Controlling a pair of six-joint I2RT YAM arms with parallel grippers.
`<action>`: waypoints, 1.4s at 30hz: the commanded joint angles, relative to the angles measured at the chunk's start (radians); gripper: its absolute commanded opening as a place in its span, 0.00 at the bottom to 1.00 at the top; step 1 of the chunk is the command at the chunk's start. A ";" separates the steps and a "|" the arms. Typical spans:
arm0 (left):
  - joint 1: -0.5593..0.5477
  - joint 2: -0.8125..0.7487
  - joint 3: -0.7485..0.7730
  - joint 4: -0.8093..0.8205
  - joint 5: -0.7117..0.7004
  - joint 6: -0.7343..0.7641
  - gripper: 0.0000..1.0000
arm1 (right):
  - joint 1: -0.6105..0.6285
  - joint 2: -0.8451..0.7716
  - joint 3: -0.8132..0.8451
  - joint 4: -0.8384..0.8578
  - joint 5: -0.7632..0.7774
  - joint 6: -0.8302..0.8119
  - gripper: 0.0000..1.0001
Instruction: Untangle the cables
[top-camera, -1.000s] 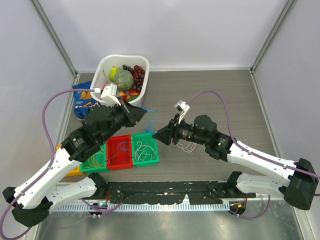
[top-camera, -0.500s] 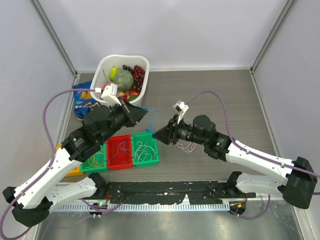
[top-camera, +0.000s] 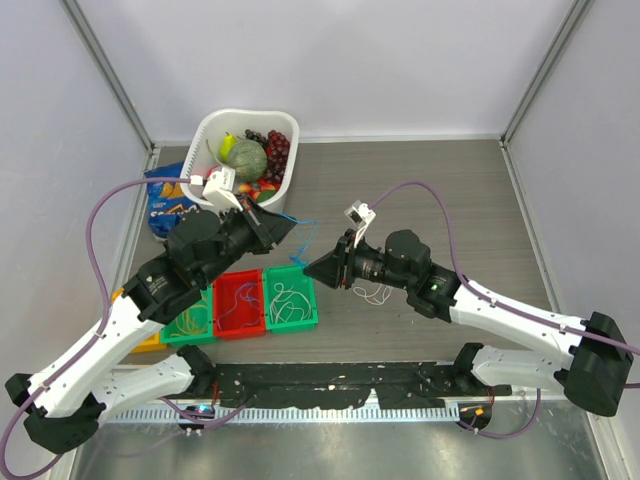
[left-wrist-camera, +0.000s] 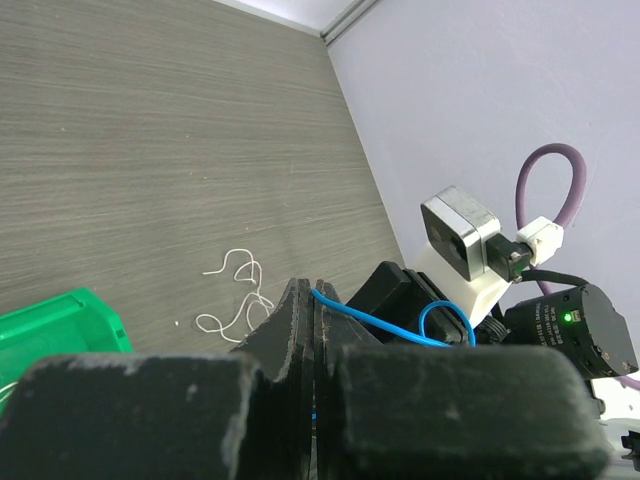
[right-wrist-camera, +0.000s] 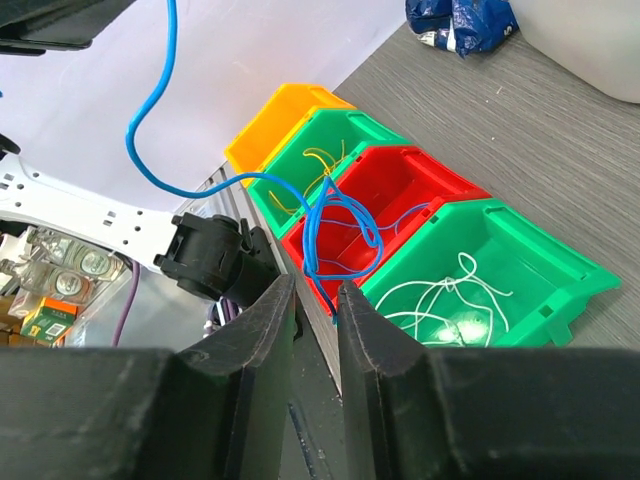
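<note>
- The blue cable (right-wrist-camera: 335, 225) hung in the air between the two arms, above the bins, with a tangle of loops partway along it.
- Its upper end was pinched in the left fingers (left-wrist-camera: 288, 315), which were pressed flat together on it. A blue loop stuck out past them.
- Its lower end dropped into the narrow gap between the right fingers (right-wrist-camera: 265, 320). The gap was wider than the cable, and we could not tell whether either finger touched it.
- A white cable (left-wrist-camera: 238, 295) lay loose on the surface (top-camera: 420, 180), just beside the right arm.
- More white cables (right-wrist-camera: 450, 295) lay in the green bin (right-wrist-camera: 510, 235).
- Thin blue cables (top-camera: 238, 312) lay in the red bin (right-wrist-camera: 420, 185) beside it.
- Yellow cables (right-wrist-camera: 318, 160) lay in the next green one along, and a yellow bin (right-wrist-camera: 280, 115) ended the row.
- Further back stood a white tub (top-camera: 250, 113) of fruit, with a blue bag (top-camera: 165, 205) beside it.
</note>
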 joint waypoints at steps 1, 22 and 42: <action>0.000 -0.005 0.039 0.057 0.007 -0.010 0.00 | 0.005 0.006 -0.007 0.062 -0.014 0.011 0.29; 0.002 -0.040 0.031 -0.015 -0.129 0.067 0.00 | 0.005 -0.077 -0.036 -0.022 0.131 0.011 0.01; 0.002 -0.391 0.009 -0.357 -0.734 0.398 0.00 | 0.006 -0.410 -0.171 -0.498 0.931 0.189 0.01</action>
